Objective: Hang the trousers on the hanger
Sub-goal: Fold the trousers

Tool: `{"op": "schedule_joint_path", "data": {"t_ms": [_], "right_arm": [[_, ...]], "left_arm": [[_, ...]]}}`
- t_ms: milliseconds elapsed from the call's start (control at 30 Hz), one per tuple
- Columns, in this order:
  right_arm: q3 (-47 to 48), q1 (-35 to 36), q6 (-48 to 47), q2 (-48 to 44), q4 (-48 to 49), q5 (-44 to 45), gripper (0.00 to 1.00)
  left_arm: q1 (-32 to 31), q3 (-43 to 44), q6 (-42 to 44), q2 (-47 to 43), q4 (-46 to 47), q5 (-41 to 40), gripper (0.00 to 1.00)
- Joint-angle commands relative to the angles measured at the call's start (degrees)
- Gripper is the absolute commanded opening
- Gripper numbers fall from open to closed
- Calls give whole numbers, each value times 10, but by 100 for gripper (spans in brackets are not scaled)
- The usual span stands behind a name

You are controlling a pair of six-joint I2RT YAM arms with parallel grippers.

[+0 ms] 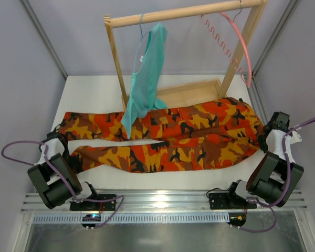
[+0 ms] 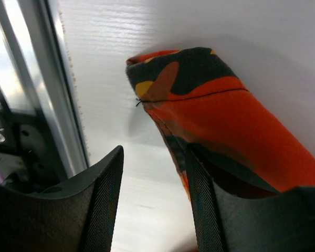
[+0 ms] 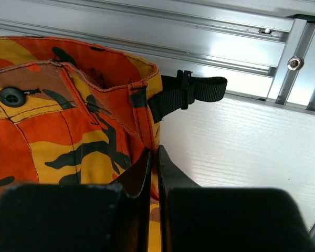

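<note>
The camouflage trousers (image 1: pixel 168 139) lie flat across the table, legs to the left and waist to the right. The pink hanger (image 1: pixel 242 47) hangs by its hook on the wooden rail at the far right, with nothing on it. My left gripper (image 1: pixel 63 144) is over the leg ends. In the left wrist view it (image 2: pixel 155 157) is open with bare table between the fingers. A leg's hem (image 2: pixel 199 89) lies just outside the right finger (image 2: pixel 199 199). My right gripper (image 3: pixel 154 155) is shut on the trousers' waistband edge (image 3: pixel 142 105), at the right end (image 1: pixel 263 135).
A wooden rack (image 1: pixel 163 16) stands at the back, its base (image 1: pixel 194 92) behind the trousers. A teal garment (image 1: pixel 147 73) hangs from its rail and drapes onto the upper leg. A black strap (image 3: pixel 191 92) sticks out from the waistband. Aluminium rails (image 1: pixel 163 198) run along the near edge.
</note>
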Motion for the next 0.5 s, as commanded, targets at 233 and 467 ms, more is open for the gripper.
{"op": "schedule_joint_path", "data": {"t_ms": [233, 467], "right_arm": [[25, 0, -1, 3, 0, 11, 4], [34, 0, 4, -10, -13, 25, 4]], "left_arm": [[5, -64, -17, -62, 118, -2, 51], [4, -114, -16, -39, 187, 21, 46]]}}
